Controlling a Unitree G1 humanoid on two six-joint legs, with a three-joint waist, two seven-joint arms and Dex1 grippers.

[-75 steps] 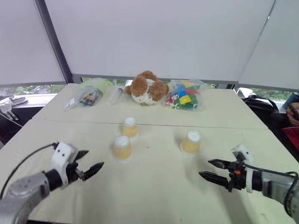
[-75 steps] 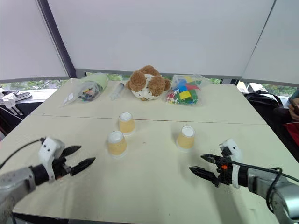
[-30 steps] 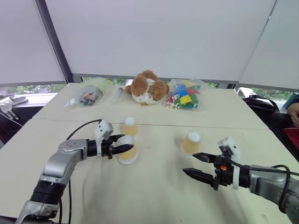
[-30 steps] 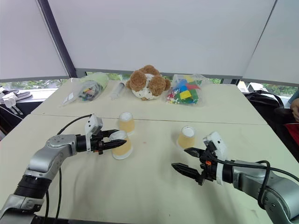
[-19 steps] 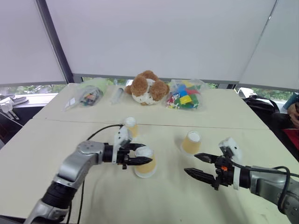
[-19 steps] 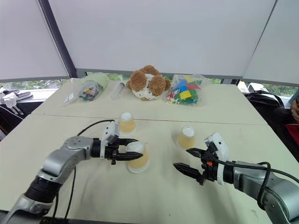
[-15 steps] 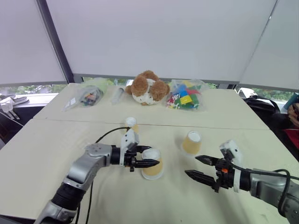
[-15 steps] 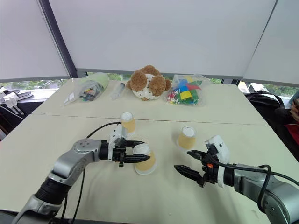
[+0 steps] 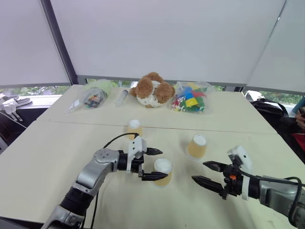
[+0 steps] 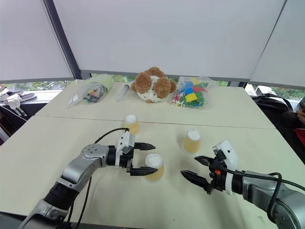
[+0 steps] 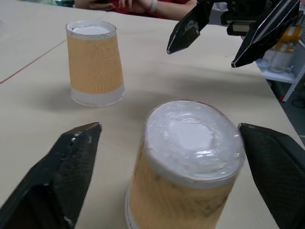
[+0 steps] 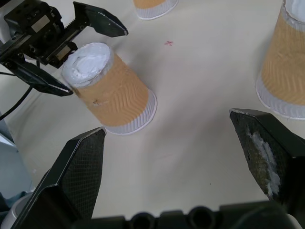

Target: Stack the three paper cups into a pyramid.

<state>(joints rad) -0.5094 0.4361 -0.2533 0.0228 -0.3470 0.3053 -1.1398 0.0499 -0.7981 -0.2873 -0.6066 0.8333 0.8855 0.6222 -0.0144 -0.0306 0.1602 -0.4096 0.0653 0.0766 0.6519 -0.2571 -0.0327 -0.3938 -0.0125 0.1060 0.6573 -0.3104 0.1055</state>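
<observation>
Table [image 9: 57, 143]: pale cream top, spanning the frame in the head views, with a seam running across it below the back row of items.

Clear bag of small items [image 9: 93, 97]: upper left of the frame, lying at the far edge of the table.

Syringe-like clear tube [image 9: 122, 97]: just right of that bag, lying flat.

Left gripper [image 9: 153, 163]: centre-left of the frame, pointing toward the right. Its two black fingers stand spread wide, one above and one below the middle cup, with a gap on the left side only in the left wrist view; nothing is gripped.

Far cup [image 9: 135, 128]: upside down on the table, above the left gripper in the frame, just on the near side of the seam.

Middle cup [image 9: 162, 171]: centre of the frame, upside down with white base uppermost, standing on the table between the left gripper's spread fingers.

Teddy bear [image 9: 152, 89]: brown and white, upper centre, at the far edge of the table.

Bag of coloured blocks [image 9: 191, 99]: upper centre-right, touching the bear's right side.

Right-hand cup [image 9: 197, 145]: right of centre, upside down on the table, well apart from the middle cup.

Right gripper [image 9: 206, 173]: lower right of the frame, pointing left toward the middle cup. Fingers spread wide, empty, apart from both nearer cups.

All three cups stand singly; none is stacked.
</observation>
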